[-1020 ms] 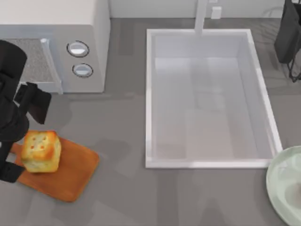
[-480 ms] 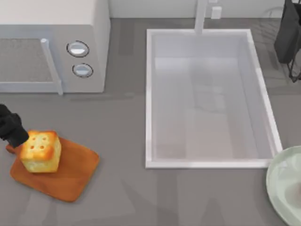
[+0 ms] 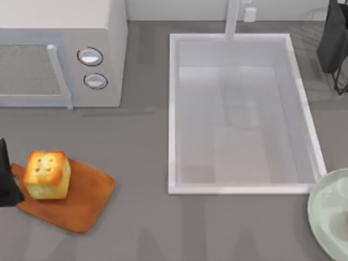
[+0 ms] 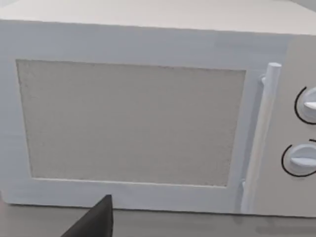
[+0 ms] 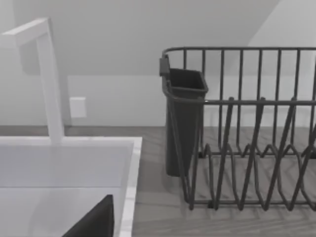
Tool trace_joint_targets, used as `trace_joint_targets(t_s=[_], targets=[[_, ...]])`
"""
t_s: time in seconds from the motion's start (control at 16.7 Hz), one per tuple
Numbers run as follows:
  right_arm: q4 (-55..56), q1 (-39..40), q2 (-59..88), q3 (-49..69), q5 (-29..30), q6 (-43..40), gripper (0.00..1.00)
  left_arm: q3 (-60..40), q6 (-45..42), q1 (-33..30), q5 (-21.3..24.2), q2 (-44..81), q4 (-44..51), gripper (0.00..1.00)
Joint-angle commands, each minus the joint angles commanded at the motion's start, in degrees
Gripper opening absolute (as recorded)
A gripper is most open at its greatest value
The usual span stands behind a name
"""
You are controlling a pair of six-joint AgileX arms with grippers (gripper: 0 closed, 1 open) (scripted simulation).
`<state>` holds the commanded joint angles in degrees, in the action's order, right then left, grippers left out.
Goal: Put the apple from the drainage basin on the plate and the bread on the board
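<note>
Bread (image 3: pixel 48 175) sits upright on the board (image 3: pixel 81 204), our left hand (image 3: pixel 6 182) just beside it at the table's left edge, grip state unclear.

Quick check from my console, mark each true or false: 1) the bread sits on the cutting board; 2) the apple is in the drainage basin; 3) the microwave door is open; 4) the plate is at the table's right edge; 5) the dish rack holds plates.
1) The bread sits on the cutting board: true.
2) The apple is in the drainage basin: false, the basin's grey bottom is bare.
3) The microwave door is open: false, it is closed.
4) The plate is at the table's right edge: true, partly cut off by the top view.
5) The dish rack holds plates: false, its slots are bare.
</note>
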<state>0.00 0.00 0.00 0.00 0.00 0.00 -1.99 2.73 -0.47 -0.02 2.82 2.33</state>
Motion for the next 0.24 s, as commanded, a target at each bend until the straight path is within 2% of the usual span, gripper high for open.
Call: trace_joint_targets(t_s=[0.24], targets=[[0.0, 0.0, 0.0, 0.0, 0.0, 0.0, 1.0, 2.0, -2.7, 0.5, 0.0, -2.8, -2.3, 1.0]])
